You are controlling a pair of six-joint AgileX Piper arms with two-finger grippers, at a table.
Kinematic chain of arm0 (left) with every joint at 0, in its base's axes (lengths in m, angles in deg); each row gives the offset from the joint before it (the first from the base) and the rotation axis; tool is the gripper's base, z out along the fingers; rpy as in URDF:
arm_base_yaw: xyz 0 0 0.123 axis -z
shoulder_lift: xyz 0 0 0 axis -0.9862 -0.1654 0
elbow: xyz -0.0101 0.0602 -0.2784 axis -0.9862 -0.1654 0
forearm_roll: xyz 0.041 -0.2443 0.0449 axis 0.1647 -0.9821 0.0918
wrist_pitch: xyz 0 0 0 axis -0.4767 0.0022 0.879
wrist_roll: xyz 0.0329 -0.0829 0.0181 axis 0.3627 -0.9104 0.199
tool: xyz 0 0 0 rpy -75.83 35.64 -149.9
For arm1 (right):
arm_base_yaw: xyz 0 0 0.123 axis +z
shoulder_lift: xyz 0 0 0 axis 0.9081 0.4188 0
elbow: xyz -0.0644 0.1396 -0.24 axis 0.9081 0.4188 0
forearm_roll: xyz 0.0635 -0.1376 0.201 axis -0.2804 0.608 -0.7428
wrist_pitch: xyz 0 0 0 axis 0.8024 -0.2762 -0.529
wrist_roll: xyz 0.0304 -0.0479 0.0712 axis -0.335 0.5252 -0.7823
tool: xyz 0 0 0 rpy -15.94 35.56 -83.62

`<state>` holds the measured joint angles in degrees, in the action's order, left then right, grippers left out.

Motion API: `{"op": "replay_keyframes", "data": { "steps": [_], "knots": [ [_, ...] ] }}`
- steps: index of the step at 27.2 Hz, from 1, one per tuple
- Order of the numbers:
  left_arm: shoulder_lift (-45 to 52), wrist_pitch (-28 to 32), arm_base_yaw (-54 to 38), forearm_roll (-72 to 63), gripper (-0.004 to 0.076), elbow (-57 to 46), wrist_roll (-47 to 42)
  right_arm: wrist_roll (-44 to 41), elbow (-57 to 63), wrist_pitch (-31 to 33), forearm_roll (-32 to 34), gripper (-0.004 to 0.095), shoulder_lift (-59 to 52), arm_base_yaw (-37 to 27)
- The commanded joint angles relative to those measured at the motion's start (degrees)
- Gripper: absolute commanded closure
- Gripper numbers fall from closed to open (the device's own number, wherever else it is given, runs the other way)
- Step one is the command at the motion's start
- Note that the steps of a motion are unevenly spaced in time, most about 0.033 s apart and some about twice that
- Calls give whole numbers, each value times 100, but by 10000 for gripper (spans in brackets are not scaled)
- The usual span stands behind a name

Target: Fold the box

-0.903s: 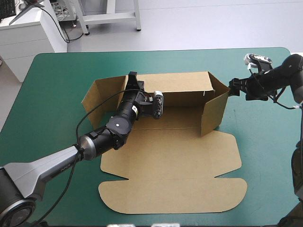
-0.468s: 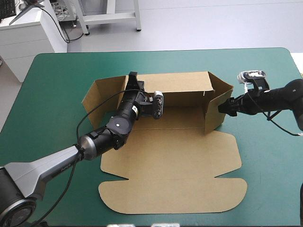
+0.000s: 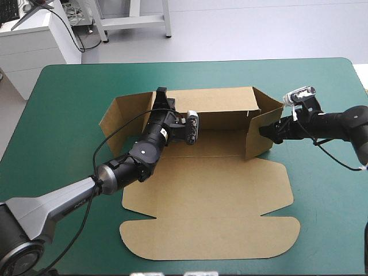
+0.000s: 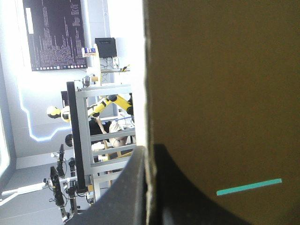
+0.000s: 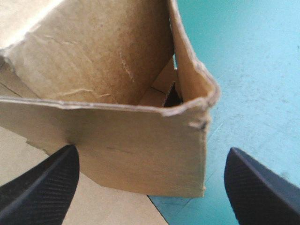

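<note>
The brown box (image 3: 207, 195) lies on the teal-green cover with its back wall (image 3: 224, 103) raised. Its right end flap (image 3: 259, 135) is swung forward, while the left end flap (image 3: 118, 123) angles outward. My left gripper (image 3: 160, 98) sits at the top edge of the back wall near its left end. In the left wrist view that gripper (image 4: 149, 150) is shut on the board (image 4: 220, 93), whose edge runs between the fingers. My right gripper (image 3: 265, 131) is at the outer face of the right flap. In the right wrist view it (image 5: 151, 149) stands open, with the flap's corner (image 5: 187, 93) just ahead.
The box's front panels and lid (image 3: 210, 236) lie flat toward the table's near edge. Bare teal-green cover (image 3: 325, 190) stretches to the right of the box and along the far edge. A white cabinet (image 3: 34, 40) stands beyond the far left corner.
My right gripper has moved left and toward the near edge, from the flap's far outer corner to its outer face. The flap has swung slightly inward. The left arm has not moved.
</note>
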<state>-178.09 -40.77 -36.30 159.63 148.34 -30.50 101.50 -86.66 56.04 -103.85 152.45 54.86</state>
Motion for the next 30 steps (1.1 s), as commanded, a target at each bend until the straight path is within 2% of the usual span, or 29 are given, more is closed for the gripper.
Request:
{"op": "replay_keyframes", "data": {
  "steps": [1, 4, 6, 13, 16, 20, 23, 25, 26, 27, 28, 29, 30],
  "knots": [
    [166, 221, 28, 3, 732, 132, -19, 171, -2, -130, -368, 139, -195, 166],
    [166, 233, 28, 3, 732, 132, -19, 161, 145, -409, -353, 139, -209, 524],
    [166, 221, 28, 3, 732, 132, -19, 92, 294, -819, -353, 144, -264, 767],
    [166, 221, 28, 3, 732, 132, 0, 48, 1062, -2719, -523, 246, -765, 1548],
    [166, 221, 28, 3, 732, 132, 0, 57, 1297, -3361, -564, 253, -910, 1862],
    [166, 221, 28, 3, 732, 132, 0, 42, 1314, -3617, -573, 253, -900, 2199],
    [166, 231, 28, 3, 732, 132, 0, 42, 1314, -4177, -757, 273, -876, 2536],
    [166, 232, 28, 3, 732, 132, 0, 12, 1314, -4435, -819, 361, -876, 2659],
    [166, 255, 28, 3, 732, 132, 0, -7, 1314, -4462, -819, 527, -876, 2694],
    [166, 255, 28, 3, 732, 132, 0, -7, 1314, -4433, -828, 629, -876, 2694],
    [166, 267, 28, 3, 732, 132, 0, -7, 1314, -4408, -817, 822, -876, 2694],
    [166, 267, 28, 3, 732, 132, 0, -7, 1314, -4408, -817, 923, -876, 2694],
    [166, 280, 28, 3, 732, 132, 0, -7, 1314, -4398, -828, 917, -876, 2694]
  ]
}}
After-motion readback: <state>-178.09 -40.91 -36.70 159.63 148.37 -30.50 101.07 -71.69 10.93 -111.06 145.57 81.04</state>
